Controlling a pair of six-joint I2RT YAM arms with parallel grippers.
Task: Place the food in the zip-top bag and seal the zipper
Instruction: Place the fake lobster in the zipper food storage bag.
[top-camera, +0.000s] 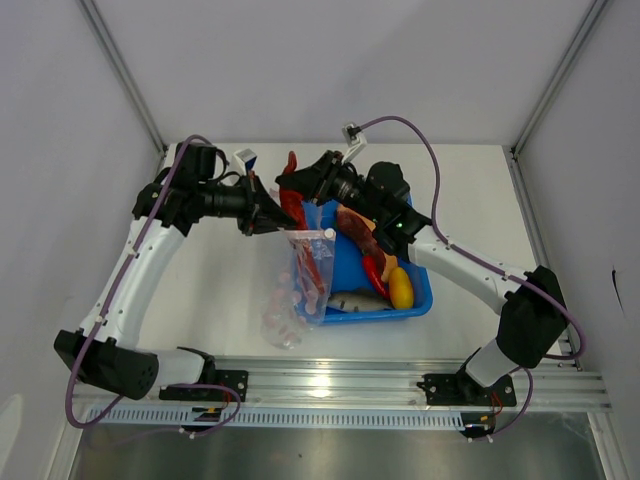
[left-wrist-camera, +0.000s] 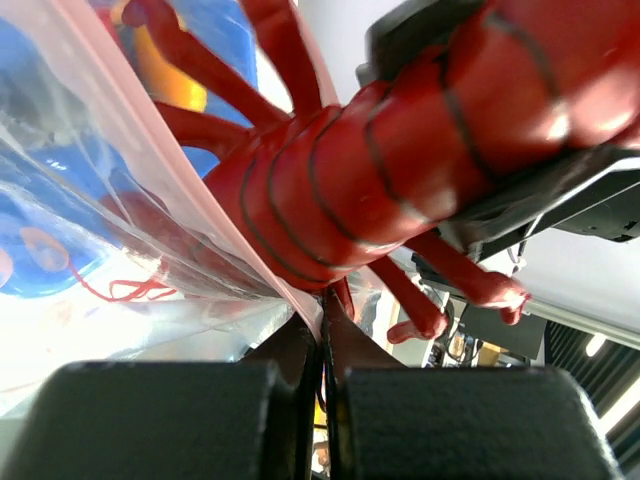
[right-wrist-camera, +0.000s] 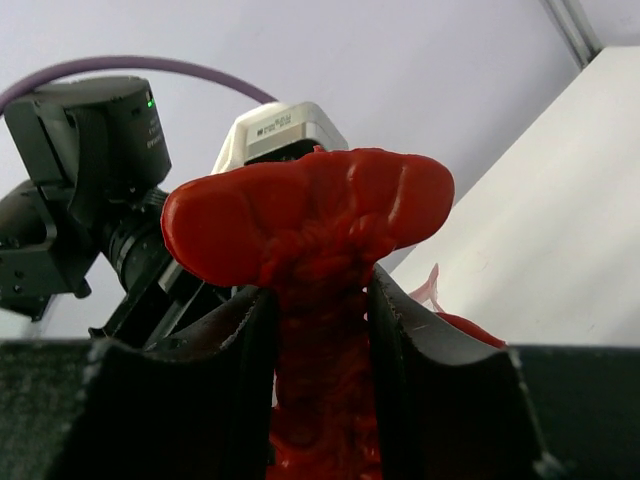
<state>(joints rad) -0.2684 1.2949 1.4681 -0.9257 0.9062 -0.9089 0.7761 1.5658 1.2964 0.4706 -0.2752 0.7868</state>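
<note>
- From the top external view, I saw the left gripper (top-camera: 268, 221) clamped shut on the mouth edge of the zip-top bag (top-camera: 300, 290), which hung down from it over the table (top-camera: 220, 290).
- The bag's lower part lay against the near left corner of the blue tub (top-camera: 420, 295); some red and pale pieces showed through the plastic, but I could not tell what they were.
- The right gripper (top-camera: 298, 190) gripped a red lobster toy (top-camera: 291, 205) right above the bag's mouth, just beside the left gripper.
- In the tub I counted a yellow pepper (top-camera: 401, 288), a grey fish (top-camera: 358, 300) and a red chili (top-camera: 375, 270).
- From the left wrist view, the left gripper (left-wrist-camera: 322, 345) had its 2 jaws pressed together on the bag's edge, with the pink zipper (left-wrist-camera: 170, 140) running up and away from them.
- The lobster (left-wrist-camera: 400, 170) filled that view, its legs touching the bag (left-wrist-camera: 100, 250) at the zipper strip.
- From the right wrist view, the right gripper (right-wrist-camera: 318, 350) held the lobster (right-wrist-camera: 310, 220) by its body, tail fan standing clear above the 2 fingers (right-wrist-camera: 410, 370).
</note>
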